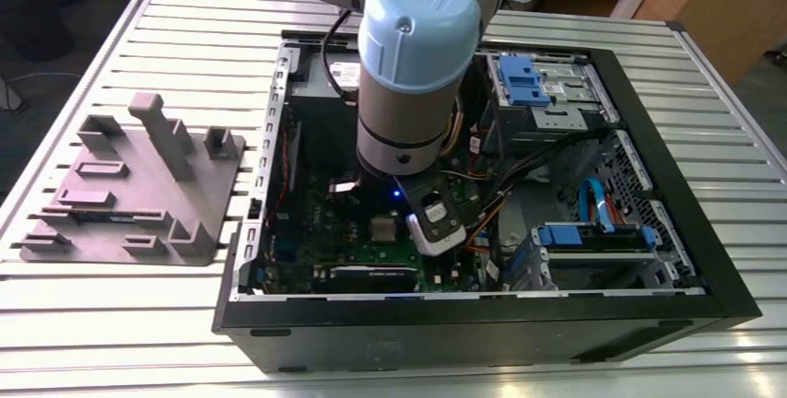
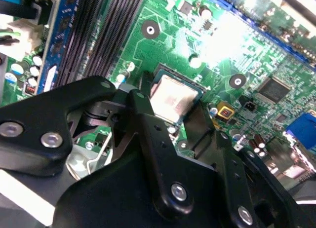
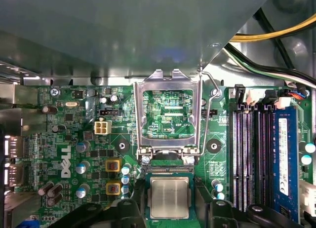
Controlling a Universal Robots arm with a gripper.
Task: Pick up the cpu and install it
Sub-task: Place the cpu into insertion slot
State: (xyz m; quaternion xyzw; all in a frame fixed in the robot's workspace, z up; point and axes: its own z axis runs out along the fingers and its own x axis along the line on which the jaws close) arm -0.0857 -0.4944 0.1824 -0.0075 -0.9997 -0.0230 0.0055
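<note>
The cpu (image 3: 169, 198) lies silver top up in the socket (image 3: 168, 171) on the motherboard (image 3: 64, 139), directly under the pincer (image 3: 170, 191), which straddles it on two opposite edges. The second wrist view shows the same: cpu (image 2: 174, 95) w/ the pincer (image 2: 170, 109) tight around it. We can't tell whether the pincer is clamped on the chip or has let go; the contact line is hidden. The chip looks approx level w/ the socket frame, but we can't confirm it's fully seated.

Just beyond the pincer the load plate (image 3: 168, 114) stands flipped open, w/ its lever (image 3: 210, 114) raised alongside. The memory slots (image 3: 252, 154) run along one side of the pincer, and small capacitors (image 3: 126, 171) sit close on the other. Further out, the arm (image 1: 412, 66) reaches down into the case (image 1: 688, 260) on the table (image 1: 123, 343); the grey tray (image 1: 135, 186) lies well away from the pincer.

Risks, as we judge them:
- If the chip sits slightly skewed or turned the wrong way, any downward push could bend socket pins.
- If the pincer lifts while it has hold of one edge, it could drag the chip back out or tip it.
- There's little room either side, so a sideways slip could clip the capacitors or the slots.
- The open plate could drop onto the pincer if knocked.
</note>
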